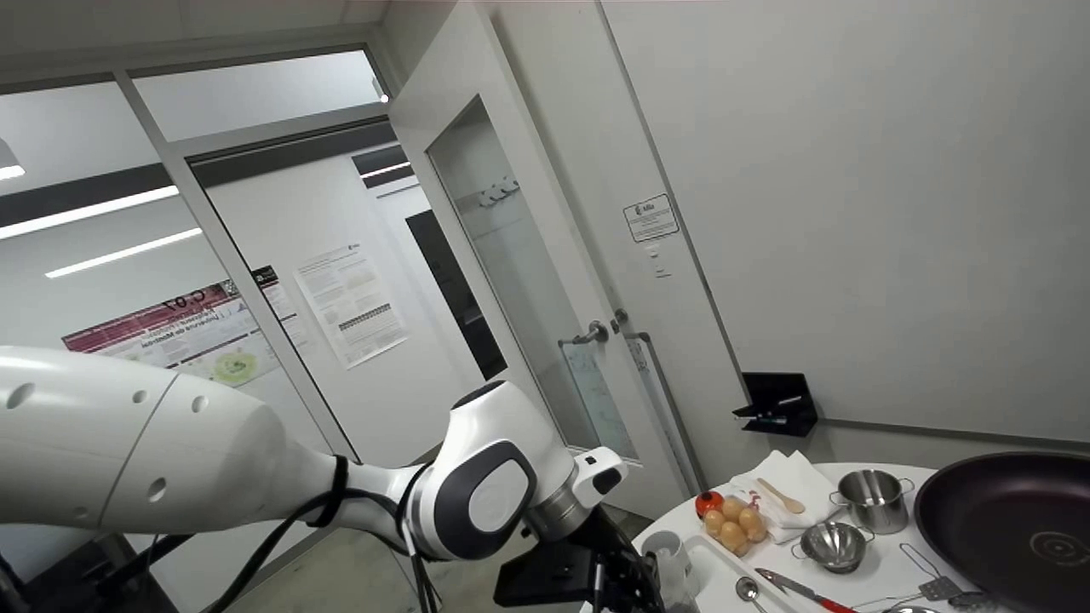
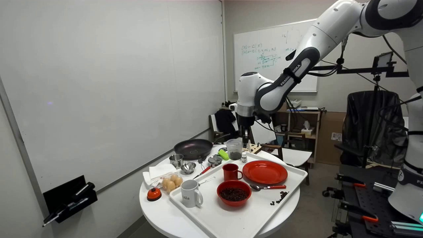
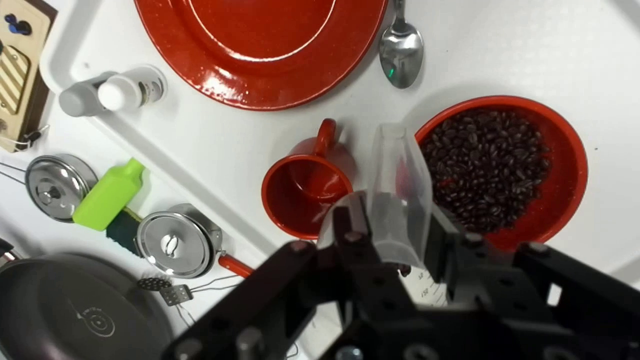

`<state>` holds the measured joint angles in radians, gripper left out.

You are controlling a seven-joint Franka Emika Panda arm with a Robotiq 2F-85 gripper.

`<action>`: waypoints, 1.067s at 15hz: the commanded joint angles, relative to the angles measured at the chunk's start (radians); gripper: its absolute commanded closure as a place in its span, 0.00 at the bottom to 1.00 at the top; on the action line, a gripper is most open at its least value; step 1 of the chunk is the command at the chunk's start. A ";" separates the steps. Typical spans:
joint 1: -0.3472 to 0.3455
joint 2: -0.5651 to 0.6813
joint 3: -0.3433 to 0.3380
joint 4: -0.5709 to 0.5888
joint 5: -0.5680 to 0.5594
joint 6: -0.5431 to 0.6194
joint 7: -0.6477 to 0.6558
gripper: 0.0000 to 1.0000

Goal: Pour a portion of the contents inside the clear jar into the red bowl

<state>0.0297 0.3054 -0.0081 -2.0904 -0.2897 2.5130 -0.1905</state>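
Gripper, one: pointing downward, clasped on the clear jar by its handle.
Clear jar, one: about upright; dark contents show in an exterior view, printed marks in the wrist view. Whether its base touches anything cannot be told.
Red mug, one: partly masked by the gripper in the wrist view.
Red bowl, one: on the white tray, near the mug, bearing dark beans.
Red plate, one: near the mug.
Red-handled spoon, one: its red end shows in an exterior view, its steel end also in the wrist view.
Loose beans, one scatter, uncounted: on the tray, in an exterior view alone.
White bottle, one: at a tray corner.
Grey mug, one: upright on the tray.
Lidded steel pots, two; green bottle, one: beyond the tray rim, clearest in the wrist view.
Dark pan, one: in all three views.
Eggs, one cluster, number unclear: in both exterior views.
Wooden spoon, one: on a white cloth, in an exterior view.
Arm, one: forearm slanting down to an upright wrist.
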 commanded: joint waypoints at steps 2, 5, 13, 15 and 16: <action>0.090 0.081 -0.025 0.078 -0.148 -0.109 0.160 0.93; 0.142 0.128 -0.036 0.122 -0.223 -0.168 0.246 0.93; 0.147 0.185 -0.005 0.192 -0.227 -0.311 0.177 0.93; 0.143 0.193 -0.001 0.209 -0.224 -0.363 0.138 0.93; 0.143 0.195 0.001 0.218 -0.227 -0.393 0.121 0.93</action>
<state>0.1827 0.4813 -0.0215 -1.9215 -0.5291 2.2091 -0.0029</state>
